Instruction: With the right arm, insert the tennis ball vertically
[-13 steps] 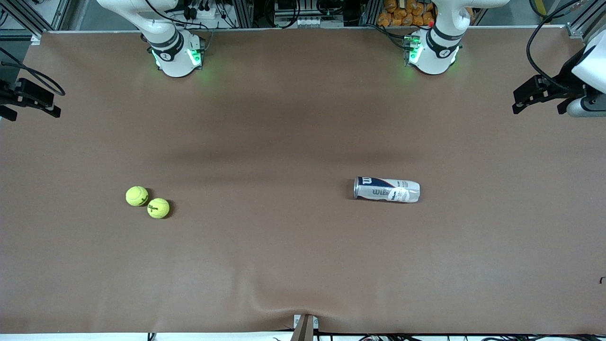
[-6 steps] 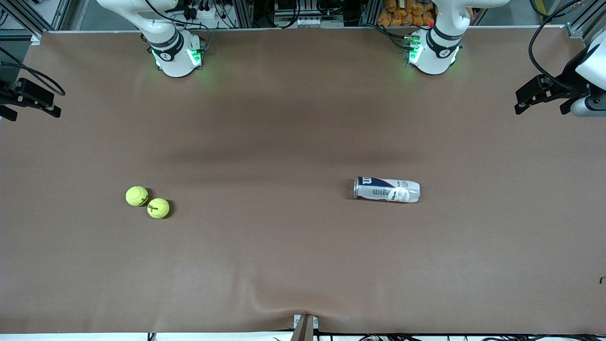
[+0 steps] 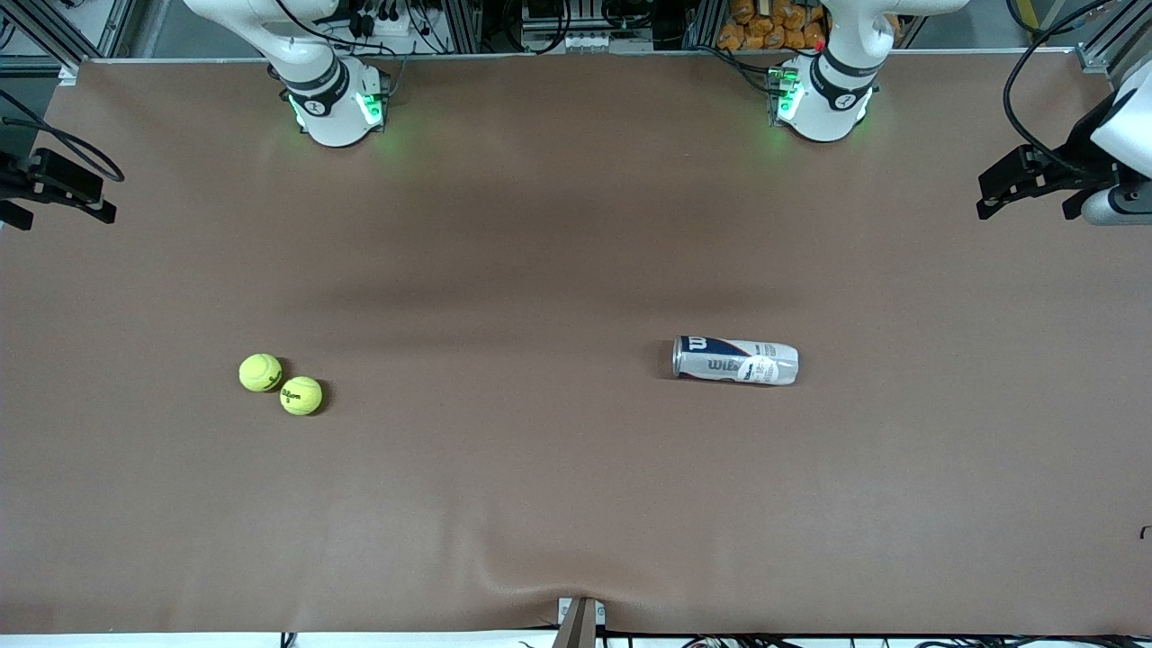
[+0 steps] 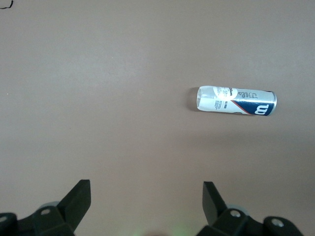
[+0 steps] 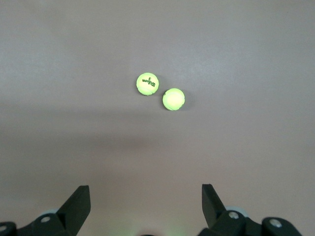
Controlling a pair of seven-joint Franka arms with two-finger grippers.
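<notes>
Front view first, containers first: one tennis ball can (image 3: 735, 360) lies on its side on the bench (image 3: 576, 504), around four o'clock from the bench's middle and toward the left arm's end. Its blue-banded end points to nine o'clock and its clear end to three. What is in it? I cannot tell from either view, and I cannot make out which end is the mouth. No ball touches it.

Count time. Two tennis balls, one can, two arms. The plain ball (image 3: 260, 372) and the printed ball (image 3: 301, 395) sit just beside each other toward the right arm's end, with the printed one at four o'clock of its partner and a shade nearer the front camera. They lie well apart from the can, roughly nine o'clock of it across a bare stretch of bench.

Now my jaws. My right arm (image 3: 328, 99) swings out to the bench's edge at its own end, and the right jaws hang there up in the air, released and spread wide, gripping nothing. From them the two balls lie down at about four o'clock in the front view. The right wrist view has both in sight past the parted jaws, well clear of them: the printed ball (image 5: 147, 83) with its black lettering up, the plain ball (image 5: 173, 99) next to it.

My left arm (image 3: 823, 94) mirrors that at its end, with the left jaws also released and wide, high over the bench edge. The can (image 4: 236, 100) shows in the left wrist view, at eight o'clock from those jaws in the front view.
</notes>
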